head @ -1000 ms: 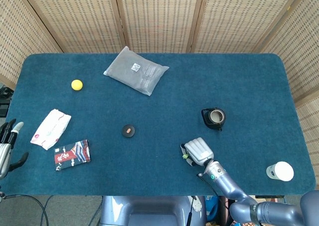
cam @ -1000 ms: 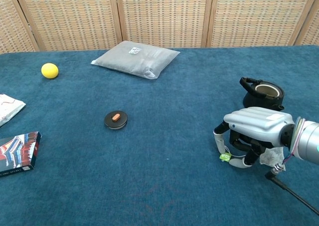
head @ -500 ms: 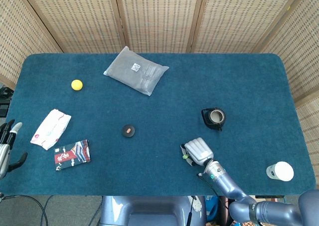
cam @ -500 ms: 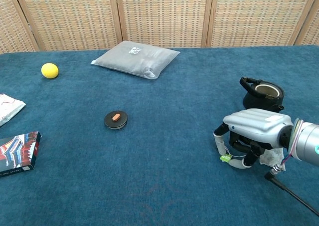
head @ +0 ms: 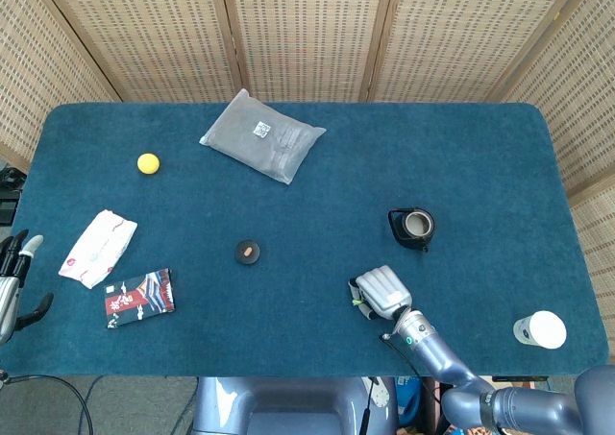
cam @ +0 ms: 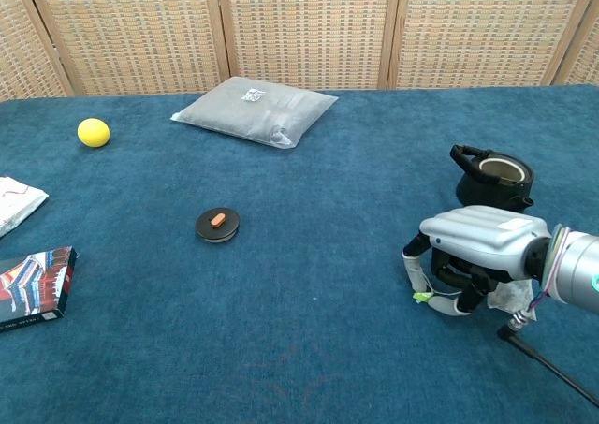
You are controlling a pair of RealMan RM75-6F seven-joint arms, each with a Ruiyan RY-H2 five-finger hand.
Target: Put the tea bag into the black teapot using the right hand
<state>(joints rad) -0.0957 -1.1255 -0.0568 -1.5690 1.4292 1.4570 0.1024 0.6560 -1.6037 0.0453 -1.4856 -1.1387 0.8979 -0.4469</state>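
The right hand (cam: 473, 246), fingers curling around the tea bag (cam: 507, 295) on the table (cam: 309, 330), is tightening since earlier frames; lifting not yet begun. Beyond, the black teapot (cam: 493, 173) stands open, lid (cam: 217, 224) well apart. The left hand (head: 13, 279) is idling, fingers spread.

Counter (cam: 309, 349): matt blue napped cloth. Backdrop of woven cane panels (head: 298, 32) in wood frames. Black teapot (cam: 493, 175): dull, cast-metal look. Grey pouch (cam: 255, 110): smooth plastic film. Right hand (cam: 477, 246): glossy silver-grey shell.
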